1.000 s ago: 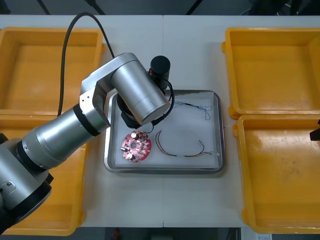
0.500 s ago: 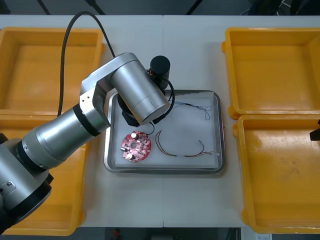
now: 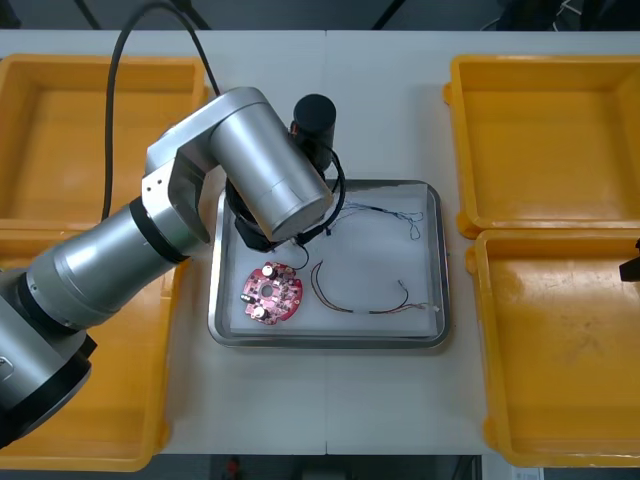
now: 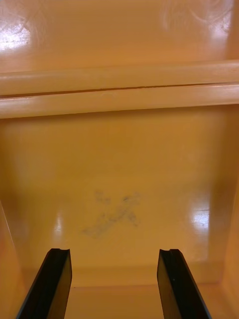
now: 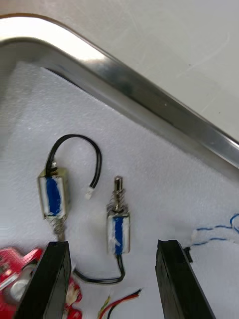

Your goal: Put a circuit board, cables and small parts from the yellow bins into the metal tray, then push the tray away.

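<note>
1. The left arm reaches in from about 8 o'clock across the surface. Its wrist hangs over the 10 o'clock corner of the metal tray, which sits dead centre between the bins.
2. The left fingers are spread wide apart, low over the tray's white lining.
3. Two small metal parts with blue bands and thin black leads lie flat on that lining. One is in the gap between the fingers but they're not closed on it. The other is just past one fingertip.
4. The round red circuit board lies flat at roughly 8 o'clock inside the tray, and its edge peeks in beside one left finger.
5. The red and yellow cable curls around 5 o'clock in the tray. The twisted blue and white cable is up near 1 o'clock, and the two are well apart.
6. The right fingers are also spread apart, hanging over the floor of a yellow bin at about 4 o'clock on the surface. From the front they're just a black bit at the 3 o'clock edge.
</note>
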Controlling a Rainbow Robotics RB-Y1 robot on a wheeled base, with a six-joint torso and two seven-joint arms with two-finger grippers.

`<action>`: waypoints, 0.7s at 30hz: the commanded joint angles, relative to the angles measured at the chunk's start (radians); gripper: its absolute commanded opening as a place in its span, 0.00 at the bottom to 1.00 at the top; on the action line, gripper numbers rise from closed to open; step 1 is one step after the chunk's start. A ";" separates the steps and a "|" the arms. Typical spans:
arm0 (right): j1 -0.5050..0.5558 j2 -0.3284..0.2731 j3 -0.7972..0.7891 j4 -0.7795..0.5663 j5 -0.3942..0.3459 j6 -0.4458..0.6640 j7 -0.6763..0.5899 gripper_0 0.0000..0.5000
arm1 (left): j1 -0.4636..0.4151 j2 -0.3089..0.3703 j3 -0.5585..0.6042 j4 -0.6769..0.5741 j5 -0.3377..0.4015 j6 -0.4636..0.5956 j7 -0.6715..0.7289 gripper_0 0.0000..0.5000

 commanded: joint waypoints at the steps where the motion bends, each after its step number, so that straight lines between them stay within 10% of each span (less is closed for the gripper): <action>1: 0.013 -0.040 -0.029 -0.009 0.006 -0.008 -0.036 1.00 | -0.096 0.092 0.078 -0.091 0.104 0.076 0.014 1.00; 21: 0.013 -0.040 -0.029 -0.009 0.006 -0.008 -0.036 1.00 | -0.157 0.661 0.333 -0.079 0.694 0.135 -0.598 1.00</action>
